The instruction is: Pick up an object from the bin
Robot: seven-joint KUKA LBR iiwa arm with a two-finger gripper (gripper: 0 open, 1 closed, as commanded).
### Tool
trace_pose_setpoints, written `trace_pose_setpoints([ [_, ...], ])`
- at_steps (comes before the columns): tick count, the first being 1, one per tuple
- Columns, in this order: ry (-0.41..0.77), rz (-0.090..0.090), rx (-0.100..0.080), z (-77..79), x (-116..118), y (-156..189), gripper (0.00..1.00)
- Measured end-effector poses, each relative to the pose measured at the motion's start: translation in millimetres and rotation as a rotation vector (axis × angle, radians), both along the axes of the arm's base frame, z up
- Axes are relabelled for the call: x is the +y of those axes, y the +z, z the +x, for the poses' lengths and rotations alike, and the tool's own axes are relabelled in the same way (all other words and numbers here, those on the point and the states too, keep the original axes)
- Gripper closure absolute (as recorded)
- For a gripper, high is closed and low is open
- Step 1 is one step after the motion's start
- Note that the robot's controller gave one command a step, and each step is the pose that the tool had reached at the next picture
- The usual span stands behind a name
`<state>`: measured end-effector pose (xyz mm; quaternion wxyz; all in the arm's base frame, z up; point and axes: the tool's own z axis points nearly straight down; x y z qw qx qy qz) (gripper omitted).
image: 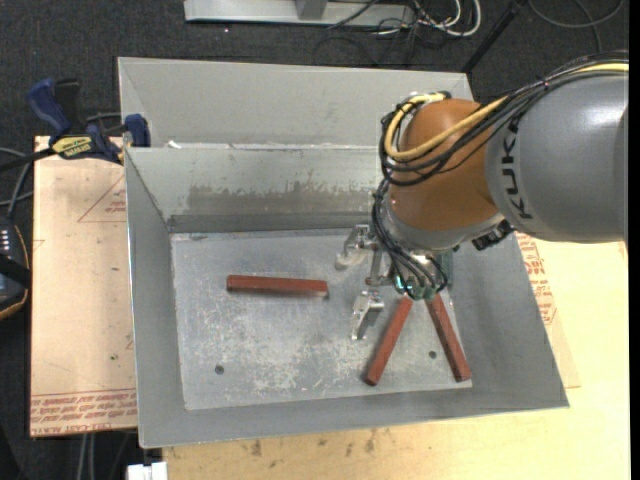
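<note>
1. Presently the gripper (359, 286) sits low over the right-centre of the bin floor, beneath the arm's orange wrist cover (440, 168). Its two metal fingers (367, 318) stand spread, one toward the back wall and one toward the front. Nothing is seen between them.
2. Nearest item: a long, flat reddish-brown stick (277, 286) lying crosswise on the floor at mid-bin. Its right end stops just beside the gap between the fingers, on the left side, and appears apart from both.
3. Next item: a slanted reddish-brown stick (386, 343), its upper end close to the front finger. Contact cannot be told.
4. Further right, a second slanted reddish-brown stick (449, 340) leans the opposite way. Both upper ends run in under the wrist and are hidden there.
5. Grey metal bin (250, 368): the crosswise stick lies well apart from the sloped walls.
6. Assessment: the step in hand is alignment before closing, as no stick is yet straddled.
7. Recommendation: take the crosswise stick, which lies alone with its narrow width across the closing line. Shift left until the fingers bracket it inward of its end, descend close to the floor, then close.
8. Risks: a pinch at the very tip would likely let the stick pivot or slip. The front finger may also snag the nearer slanted stick.
</note>
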<state>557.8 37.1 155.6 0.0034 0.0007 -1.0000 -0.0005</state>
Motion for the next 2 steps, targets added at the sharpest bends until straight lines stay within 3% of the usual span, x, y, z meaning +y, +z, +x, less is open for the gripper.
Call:
trace_pose_setpoints([
  [1,-0.001,0.000,-0.007,1.8,0,4,0.00],
  [2,0.161,0.001,-0.015,-20.0,-36,-49,0.00],
])
